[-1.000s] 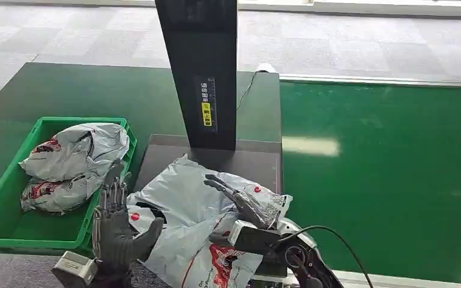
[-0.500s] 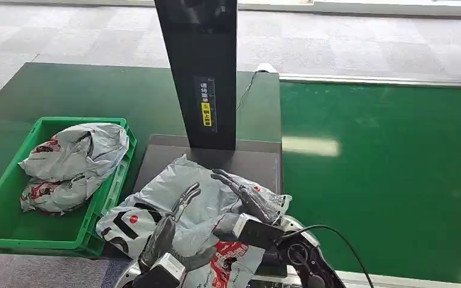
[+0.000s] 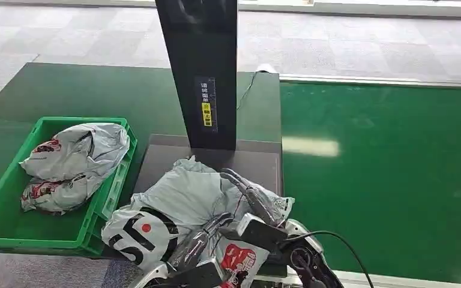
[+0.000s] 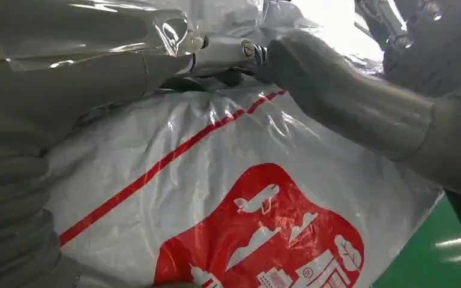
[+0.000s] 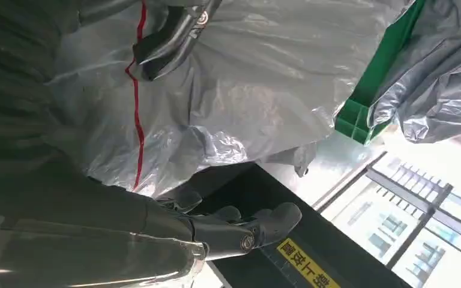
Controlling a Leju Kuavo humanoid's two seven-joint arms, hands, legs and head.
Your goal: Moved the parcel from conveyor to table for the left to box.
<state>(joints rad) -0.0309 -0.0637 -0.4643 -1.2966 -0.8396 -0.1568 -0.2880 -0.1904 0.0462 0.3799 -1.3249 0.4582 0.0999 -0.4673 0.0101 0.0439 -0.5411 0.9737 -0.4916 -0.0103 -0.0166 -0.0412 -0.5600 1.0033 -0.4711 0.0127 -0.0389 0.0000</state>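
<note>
The right robot hand (image 3: 253,201) lies on the upper right side of the parcel (image 3: 180,198), its dark metallic fingers stretched long and fairly straight over the crinkled film; in the right wrist view the fingertips (image 5: 264,219) reach past the edge of the plastic toward the black post, and whether they pinch the film or only press on it I cannot tell. The left robot hand (image 3: 201,240) lies on the near part of the same parcel, its grey fingers extended over the film; in the left wrist view the thick smooth thumb (image 4: 348,99) and a slim jointed finger (image 4: 216,54) close in around a fold of glossy plastic, but a firm grasp cannot be confirmed. The parcel is a soft, puffy grey poly mailer, wrinkled and shiny, with a red printed emblem (image 4: 264,234), a thin red stripe and bold black and white markings on its near left corner; it rests on the smooth dark grey plate (image 3: 258,162) at the foot of the tall black post (image 3: 201,66), which carries a small yellow label. To the left, close beside the parcel, a green plastic crate (image 3: 111,192) with ribbed walls holds two more crumpled grey mailers (image 3: 75,156) on the dark green counter (image 3: 96,90). To the right stretches the flat bright green conveyor belt (image 3: 390,168).
</note>
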